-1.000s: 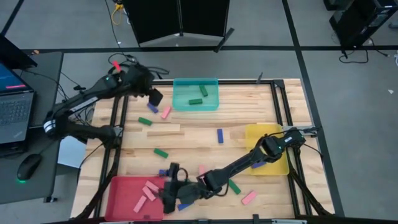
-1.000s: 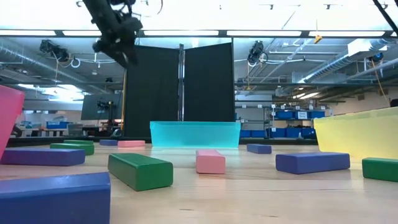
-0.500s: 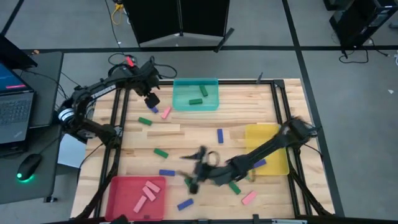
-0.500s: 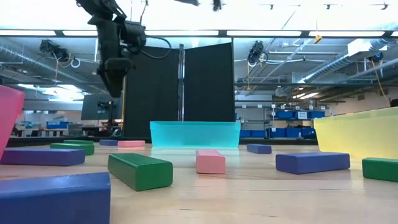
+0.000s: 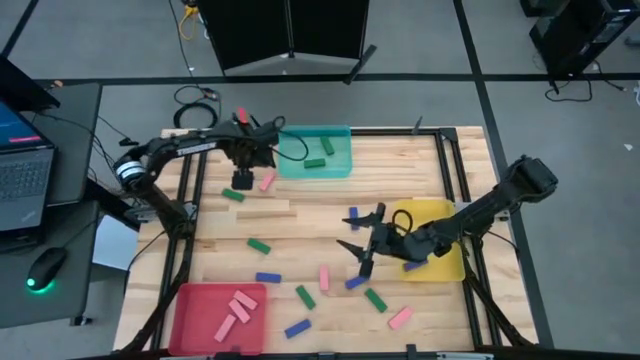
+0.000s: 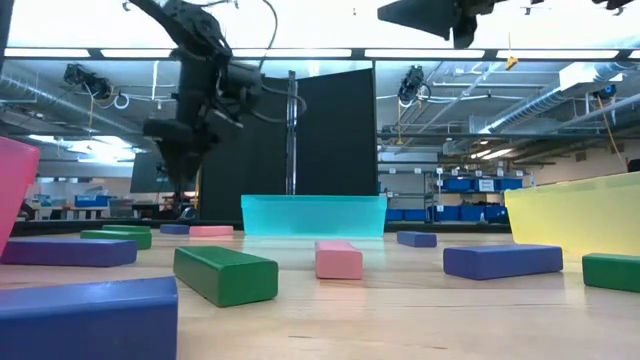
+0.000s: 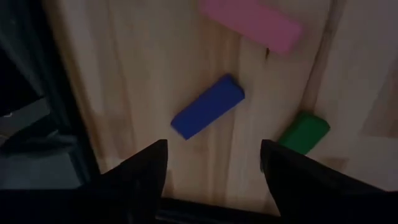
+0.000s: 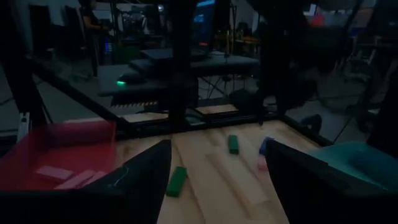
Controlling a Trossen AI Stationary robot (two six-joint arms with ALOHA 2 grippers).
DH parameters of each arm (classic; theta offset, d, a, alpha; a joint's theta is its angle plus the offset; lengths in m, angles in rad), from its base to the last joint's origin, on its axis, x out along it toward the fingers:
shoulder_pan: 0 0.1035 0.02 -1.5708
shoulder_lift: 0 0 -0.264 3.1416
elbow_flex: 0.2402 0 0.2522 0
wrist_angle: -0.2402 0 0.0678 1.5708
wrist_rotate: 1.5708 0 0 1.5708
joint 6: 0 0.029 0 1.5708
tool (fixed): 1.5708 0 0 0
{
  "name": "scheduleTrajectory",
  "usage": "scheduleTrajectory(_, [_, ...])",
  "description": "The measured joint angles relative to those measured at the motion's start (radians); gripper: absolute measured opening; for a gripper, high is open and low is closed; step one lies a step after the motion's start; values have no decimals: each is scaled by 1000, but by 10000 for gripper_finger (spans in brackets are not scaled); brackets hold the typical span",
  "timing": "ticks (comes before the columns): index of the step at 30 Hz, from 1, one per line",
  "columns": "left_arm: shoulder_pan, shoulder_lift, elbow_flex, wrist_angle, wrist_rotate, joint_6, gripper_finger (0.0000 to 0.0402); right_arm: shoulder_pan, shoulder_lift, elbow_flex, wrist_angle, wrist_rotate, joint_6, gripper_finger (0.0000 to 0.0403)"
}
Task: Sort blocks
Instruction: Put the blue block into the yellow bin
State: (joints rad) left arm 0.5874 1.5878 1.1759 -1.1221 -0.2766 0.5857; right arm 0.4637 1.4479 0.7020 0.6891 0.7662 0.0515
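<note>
Pink, green and blue blocks lie flat and scattered on the wooden table. My left gripper [image 5: 242, 180] hangs open near the teal tray's left side. It points down over a blue block [image 7: 207, 115] that lies beside a pink block [image 7: 252, 23] and a green block [image 7: 303, 132]. The gripper's fingers stand apart above the blue block and touch nothing. My right gripper [image 5: 362, 240] is open and empty above the table's middle, left of the yellow tray [image 5: 440, 215]. It shows high up in the low view [image 6: 440, 15].
The teal tray [image 5: 340, 168] at the far edge holds green blocks. The red tray [image 5: 190, 310] at the near left corner holds pink blocks. The yellow tray holds a blue block [image 5: 415, 263]. A long pale strip in the tabletop's wood lies left of centre. Bare wood shows between the strip and the yellow tray.
My right gripper has swung from beside the red tray toward the table's right and far side, rising, and is now left of the yellow tray. My left gripper has come down and shifted slightly toward the near edge, over the blue block.
</note>
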Motion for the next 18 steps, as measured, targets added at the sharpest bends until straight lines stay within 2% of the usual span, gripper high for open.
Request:
scheduleTrajectory(8, [-6,116,0,-5,-1,42,300,1,-56,-9,-5,-11,-114,270])
scheduleTrajectory(18, [-5,190,0,2,-26,37,302,-26,-90,-9,-2,-80,-194,270])
